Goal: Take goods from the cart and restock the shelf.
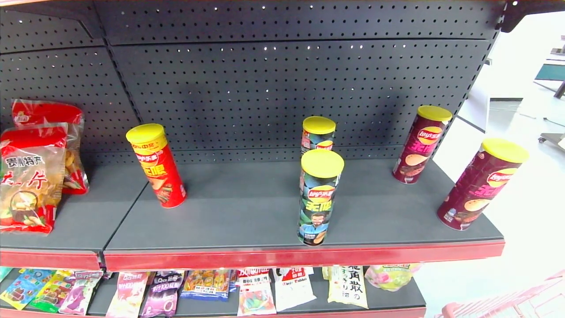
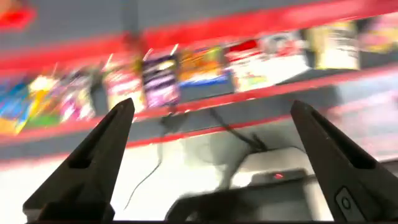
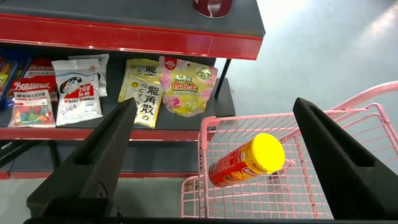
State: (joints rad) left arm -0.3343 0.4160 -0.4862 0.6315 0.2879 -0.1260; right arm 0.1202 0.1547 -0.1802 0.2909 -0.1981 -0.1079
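The dark shelf (image 1: 247,212) with a red front edge holds upright chip cans with yellow lids: a red can (image 1: 155,165) at the left, two green cans (image 1: 320,196) in the middle, one behind the other, and two maroon cans (image 1: 421,143) at the right. A pink wire cart (image 3: 298,186) stands on the floor beside the shelf's right end, with one red chip can (image 3: 245,162) lying in it. My right gripper (image 3: 212,106) hangs open above the cart, nothing between its fingers. My left gripper (image 2: 212,104) is open and empty, facing the lower shelf (image 2: 205,102).
Red snack bags (image 1: 31,176) stand at the shelf's left end. Several flat snack packets (image 1: 207,287) line the lower shelf. A maroon can (image 1: 481,183) stands close to the shelf's right edge. Open floor (image 3: 323,56) lies to the right of the shelf, around the cart.
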